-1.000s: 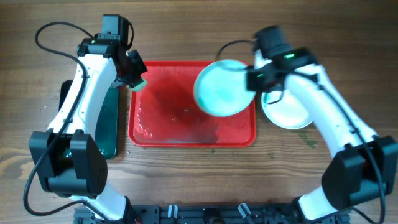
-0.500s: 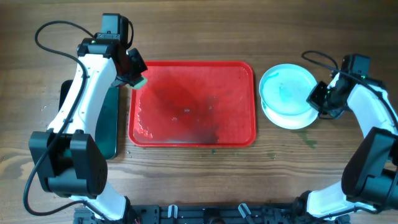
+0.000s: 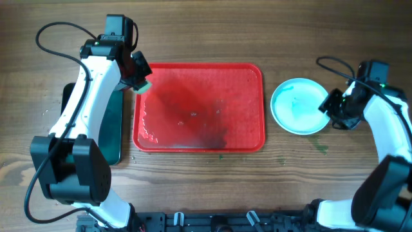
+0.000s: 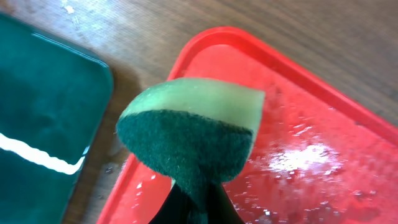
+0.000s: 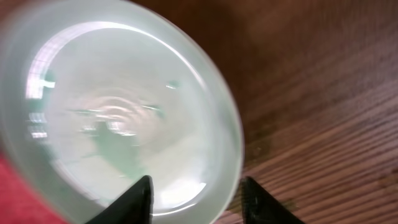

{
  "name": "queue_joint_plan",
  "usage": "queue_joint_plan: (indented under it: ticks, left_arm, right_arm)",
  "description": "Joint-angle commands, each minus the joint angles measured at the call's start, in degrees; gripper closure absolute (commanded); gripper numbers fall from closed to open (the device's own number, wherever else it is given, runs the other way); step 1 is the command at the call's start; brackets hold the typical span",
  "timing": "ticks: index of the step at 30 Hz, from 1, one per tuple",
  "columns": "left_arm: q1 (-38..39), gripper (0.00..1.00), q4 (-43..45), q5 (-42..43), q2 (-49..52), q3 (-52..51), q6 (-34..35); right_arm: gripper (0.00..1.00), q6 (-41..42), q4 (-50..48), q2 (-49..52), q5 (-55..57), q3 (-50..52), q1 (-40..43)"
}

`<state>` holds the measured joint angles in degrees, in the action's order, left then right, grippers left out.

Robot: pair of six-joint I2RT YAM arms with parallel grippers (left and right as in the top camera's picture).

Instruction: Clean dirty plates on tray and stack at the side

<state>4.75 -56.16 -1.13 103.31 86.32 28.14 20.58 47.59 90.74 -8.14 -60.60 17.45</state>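
A wooden table (image 3: 206,32) is seen from above. At its left, a glossy dark green tray is partly covered by the left arm (image 3: 90,84). Just beside it lies the red tray (image 3: 248,138), its wet floor marked with dark smears. The left gripper (image 3: 141,82) is held over the tray's top-left corner, pinching a green-and-yellow sponge (image 4: 189,134) that hides the fingertips in the wrist view. The plates (image 3: 297,106) rest on the table to the right of the tray, apart from it. Faint green streaks are seen on the top one, and the number stacked beneath cannot be told. The right gripper (image 5: 198,200) is about half open at the plate's right rim. Contact cannot be made out, as that wrist view is blurred.
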Motion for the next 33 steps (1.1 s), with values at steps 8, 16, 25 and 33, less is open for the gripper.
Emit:
queue_joint_plan:
  ticks: [8,16,25,33]
  left_arm:
    - [-11.2,0.96,-8.8,-5.0,0.3,-0.5,2.4]
    - [-18.2,0.96,0.6,-10.7,0.4,-16.3,3.7]
    - [-21.5,0.41,-0.5,-15.0,-3.3,-13.7,3.6]
    - [-16.6,0.0,-4.5,-14.8,-21.2,-4.1,3.7]
  right_arm:
    - [0.3,-3.6,-1.5,-7.2,-8.7,-5.1,-7.4]
    - [0.3,-0.7,-3.1,-7.1,-5.0,-5.1,-16.7]
    - [0.3,-1.1,-4.1,-7.1,-5.0,-5.1,-16.9]
    - [0.31,-4.7,-1.0,-7.4,-5.0,-11.1,-16.9]
